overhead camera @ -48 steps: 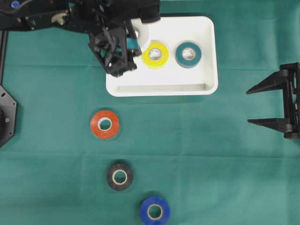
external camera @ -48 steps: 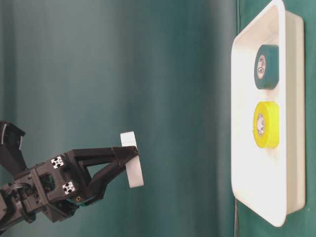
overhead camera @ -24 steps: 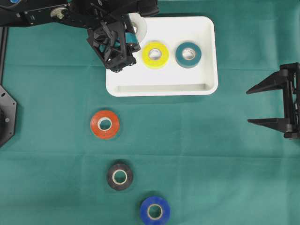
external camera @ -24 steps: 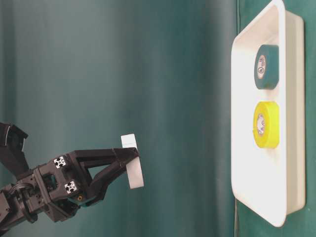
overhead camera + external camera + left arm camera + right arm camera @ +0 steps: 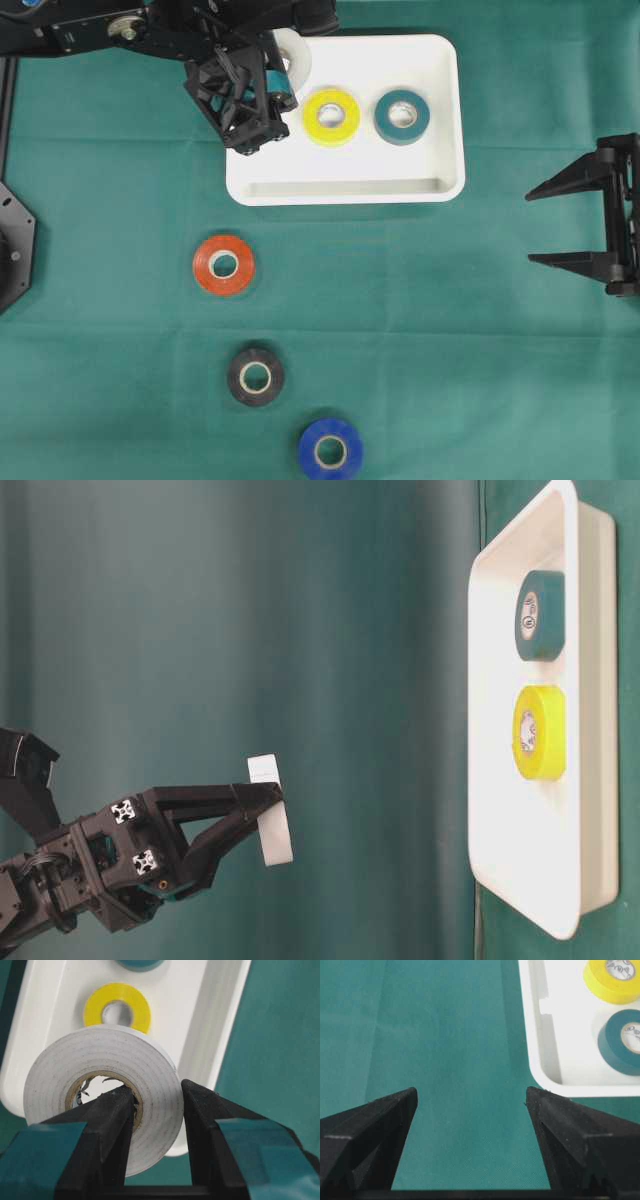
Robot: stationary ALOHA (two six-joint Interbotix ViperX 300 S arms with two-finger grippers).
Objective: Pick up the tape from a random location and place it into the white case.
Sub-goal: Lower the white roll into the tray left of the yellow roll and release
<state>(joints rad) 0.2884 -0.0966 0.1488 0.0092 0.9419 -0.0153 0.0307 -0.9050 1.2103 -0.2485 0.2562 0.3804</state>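
White tape (image 5: 100, 1105) on edge; hole faces left hand (image 5: 155, 1110).

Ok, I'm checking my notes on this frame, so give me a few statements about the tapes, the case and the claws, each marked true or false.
1. The left claw is shut on the white tape. True.
2. The white case holds three rolls. False: only the yellow tape and the teal tape lie in it.
3. The right claw holds the blue tape. False: it is open and empty; the blue roll lies on the cloth.
4. The orange tape and black tape lie outside the case. True.
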